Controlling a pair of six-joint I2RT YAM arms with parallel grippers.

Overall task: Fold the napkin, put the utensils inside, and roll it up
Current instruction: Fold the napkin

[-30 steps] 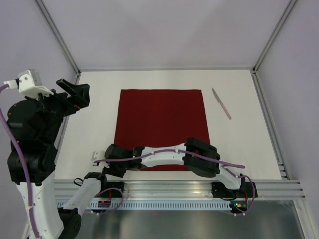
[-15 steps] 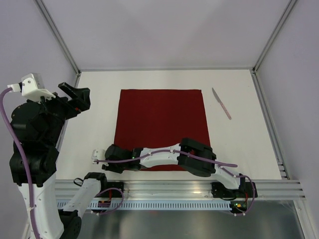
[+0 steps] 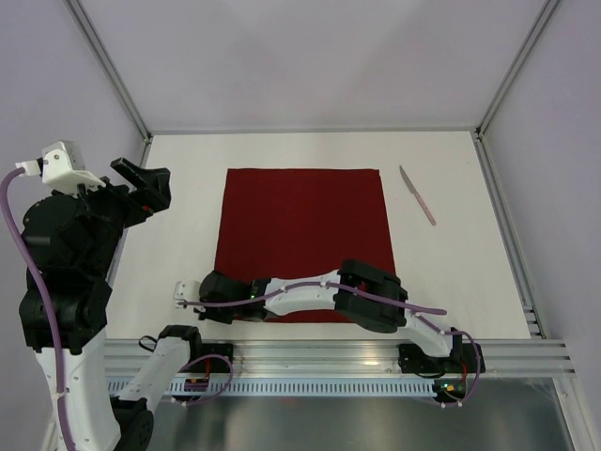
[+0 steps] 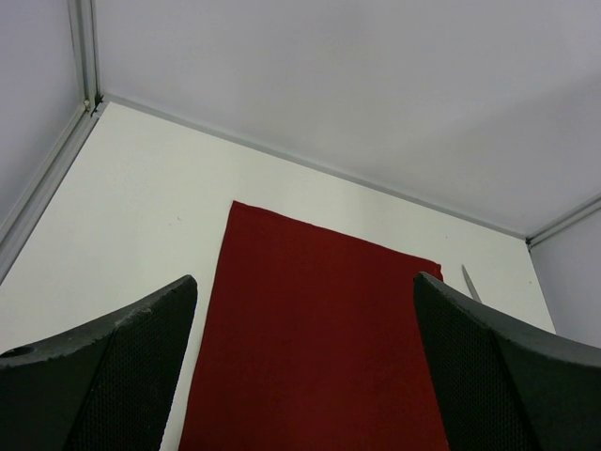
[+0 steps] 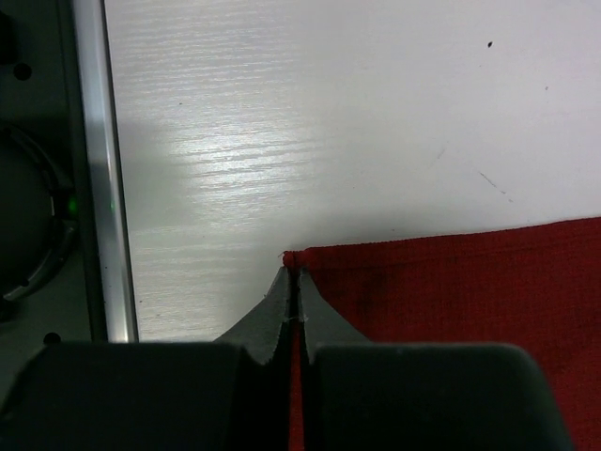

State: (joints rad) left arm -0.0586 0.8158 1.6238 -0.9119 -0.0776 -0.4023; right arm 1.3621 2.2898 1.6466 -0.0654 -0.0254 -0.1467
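- At the near left corner of the napkin [image 5: 451,310], the right hand [image 5: 292,272] is closed tight. Its two tips meet on the very point of the cloth, with only a sliver of hem between them.
- The napkin lies flat and unfolded in the middle of the surface [image 3: 178,235]. It is one smooth layer, so I judge the first fold is only starting.
- The utensil [image 3: 417,195] lies on bare surface off the napkin's far right corner, apart from the cloth and out of the way.
- The left hand [image 4: 305,282] hangs high over the left side with its fingers spread wide, holding nothing. It looks out across the cloth and is well apart from it.
- Risk: the bite is shallow. If the corner is lifted or pulled quickly, the hem could slip out from between the tips and drop back flat.
- Risk: only one corner is held. The other near corner is free, so carrying this one across may skew the fold or drag the whole napkin along the surface instead of turning it over.
- Risk: the right arm reaches across the near edge of the cloth. If a link brushes it on the way up, the edge could bunch.
- Risk: a sideways drag could push the cloth toward the utensil, though the two are well apart for now.
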